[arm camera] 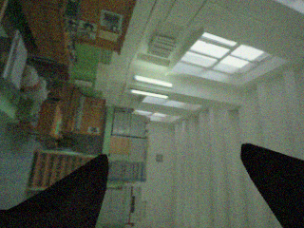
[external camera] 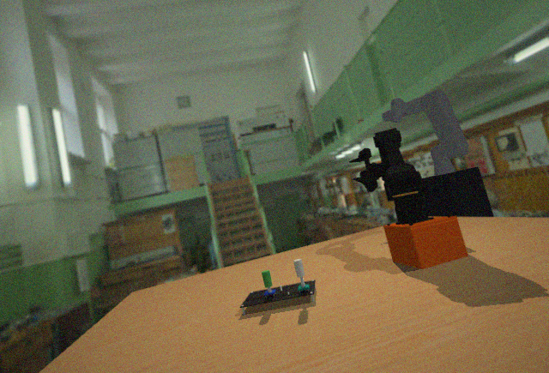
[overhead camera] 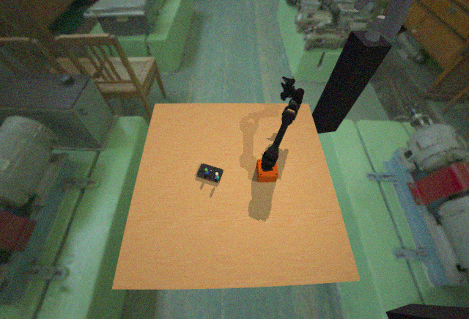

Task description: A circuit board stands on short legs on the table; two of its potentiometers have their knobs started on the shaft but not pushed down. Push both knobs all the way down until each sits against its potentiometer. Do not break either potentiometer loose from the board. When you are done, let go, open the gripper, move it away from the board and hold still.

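Note:
A small dark circuit board (overhead camera: 209,171) (external camera: 279,297) stands on short legs on the wooden table (overhead camera: 227,240) (external camera: 354,338), left of the arm's orange base (overhead camera: 267,172) (external camera: 425,240). On it a green knob (overhead camera: 206,170) (external camera: 266,278) and a white knob (overhead camera: 216,174) (external camera: 298,267) stand raised on their shafts. My gripper (overhead camera: 286,85) (external camera: 361,156) (arm camera: 174,156) is open and empty. It is raised high above the arm's base, far from the board, and the wrist view looks toward the ceiling.
A black pillar (overhead camera: 350,81) (external camera: 461,191) with a grey arm figure (overhead camera: 390,1) (external camera: 438,134) stands past the table's far right corner. A wooden chair (overhead camera: 109,69) stands beyond the far left corner.

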